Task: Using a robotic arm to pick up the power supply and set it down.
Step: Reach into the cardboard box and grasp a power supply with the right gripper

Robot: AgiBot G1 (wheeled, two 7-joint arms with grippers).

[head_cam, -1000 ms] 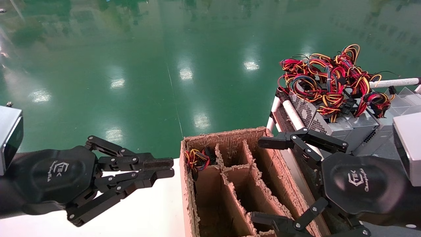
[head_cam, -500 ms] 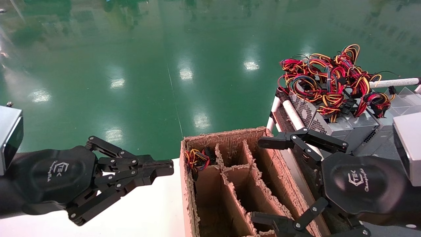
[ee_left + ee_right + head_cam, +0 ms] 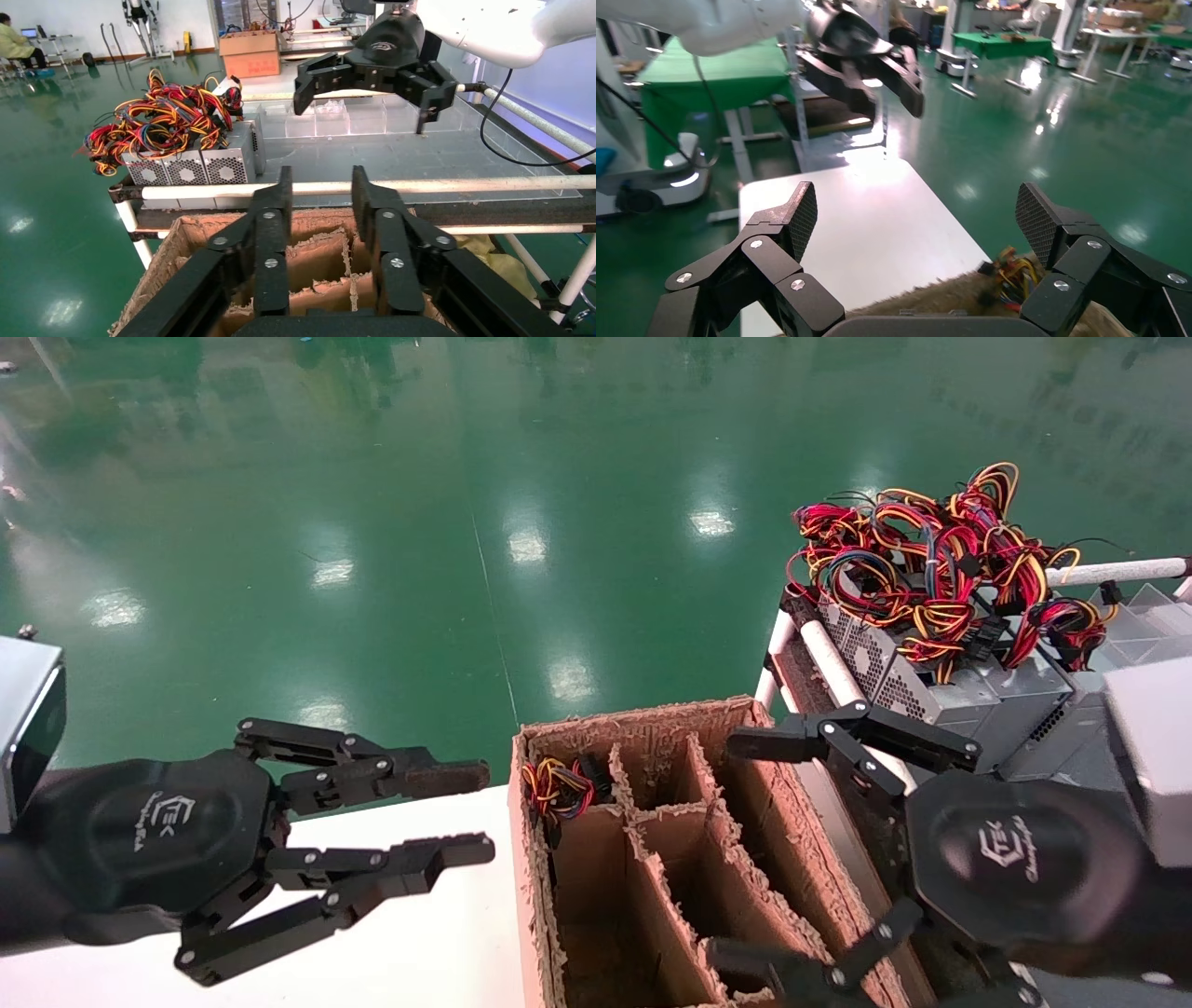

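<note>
Barely started here: my right claw (image 3: 759, 854) is spread wide and empty at lower right, over the brown divided cardboard box (image 3: 652, 859). Left claw (image 3: 466, 812) hangs parted at lower left above the white desk (image 3: 419, 952). The grey sheet-metal power supplies with red-yellow wire bundles (image 3: 941, 682) sit untouched on the rack at upper right, so grabbing and placing are both left.

Divided cardboard box (image 3: 652, 859) beside white table (image 3: 419, 933).

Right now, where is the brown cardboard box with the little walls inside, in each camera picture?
Head view: the cardboard box sits low in the middle, between the left gripper and the right gripper.
Left wrist view: along the bottom, behind that gripper's fingers.
Right wrist view: a fuzzy brown edge shows at the bottom, with the coloured wires.
Shared landmark: the coloured wires tucked in one corner compartment.
</note>
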